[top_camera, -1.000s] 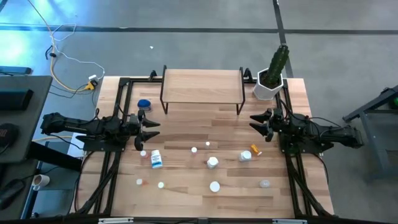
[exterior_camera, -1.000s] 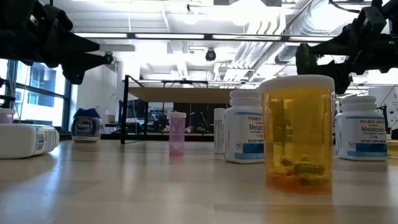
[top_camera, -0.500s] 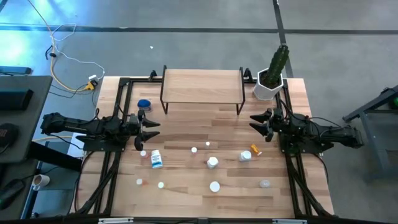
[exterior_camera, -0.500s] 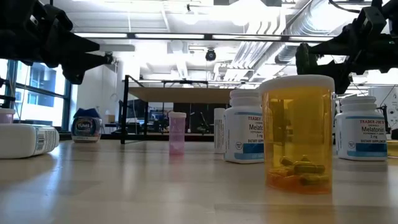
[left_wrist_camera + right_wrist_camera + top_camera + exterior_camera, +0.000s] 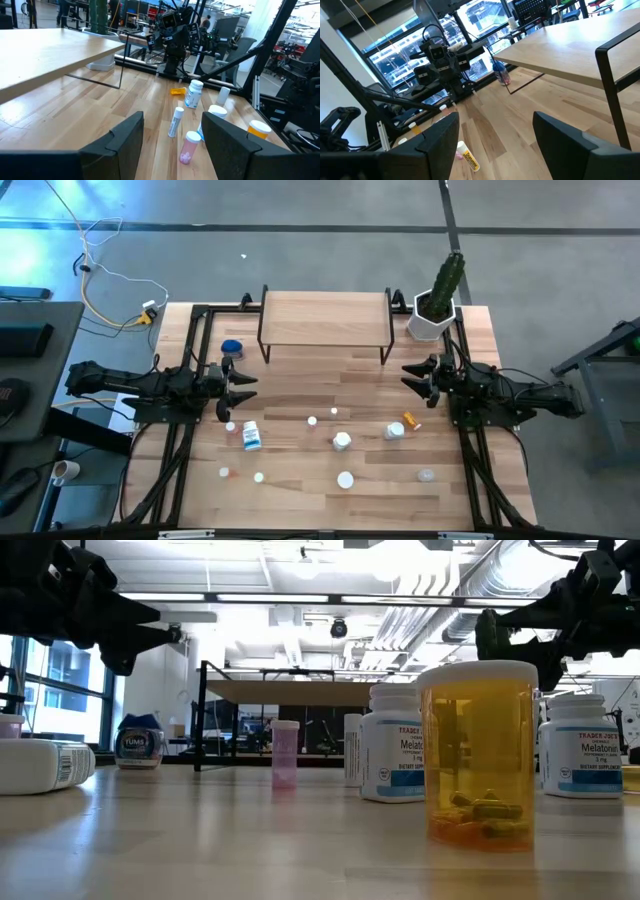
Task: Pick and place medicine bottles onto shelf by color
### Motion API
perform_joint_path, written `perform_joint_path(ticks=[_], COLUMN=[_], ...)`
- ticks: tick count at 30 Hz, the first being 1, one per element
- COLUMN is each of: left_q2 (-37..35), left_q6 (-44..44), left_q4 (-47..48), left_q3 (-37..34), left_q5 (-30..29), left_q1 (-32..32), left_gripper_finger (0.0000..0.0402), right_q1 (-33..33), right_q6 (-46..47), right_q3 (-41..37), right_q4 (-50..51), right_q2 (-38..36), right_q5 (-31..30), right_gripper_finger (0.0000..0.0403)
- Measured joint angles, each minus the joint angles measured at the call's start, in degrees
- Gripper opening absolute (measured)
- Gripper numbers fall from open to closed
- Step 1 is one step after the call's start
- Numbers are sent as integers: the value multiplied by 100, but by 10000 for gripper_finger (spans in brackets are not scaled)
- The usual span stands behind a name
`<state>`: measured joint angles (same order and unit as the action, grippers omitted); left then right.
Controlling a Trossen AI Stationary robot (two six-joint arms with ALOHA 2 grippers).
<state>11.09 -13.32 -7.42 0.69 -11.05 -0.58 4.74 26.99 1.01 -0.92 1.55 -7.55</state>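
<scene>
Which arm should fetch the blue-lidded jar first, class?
Probably the left. The left gripper hangs open just in front of the blue-lidded jar, on the shelf's left; the right gripper waits open across the table.

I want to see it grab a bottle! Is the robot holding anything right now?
No, nothing yet. The left gripper and right gripper are both open and empty, above the table. The bottles lie untouched.
</scene>
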Motion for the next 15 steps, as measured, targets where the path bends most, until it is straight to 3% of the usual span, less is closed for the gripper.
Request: perform_joint_path(ticks=[15], left_q2=[-1], left_q6=[0], left_q4=[1], left_q3=[-1], left_q5=[0], left_q1=[1], left_gripper_finger=[188], right_q1=[1], right_q6=[311], right_q3=[-1], right_q4=[-19], right_q2=[-1], right_q5=[28], right_gripper_finger=[245])
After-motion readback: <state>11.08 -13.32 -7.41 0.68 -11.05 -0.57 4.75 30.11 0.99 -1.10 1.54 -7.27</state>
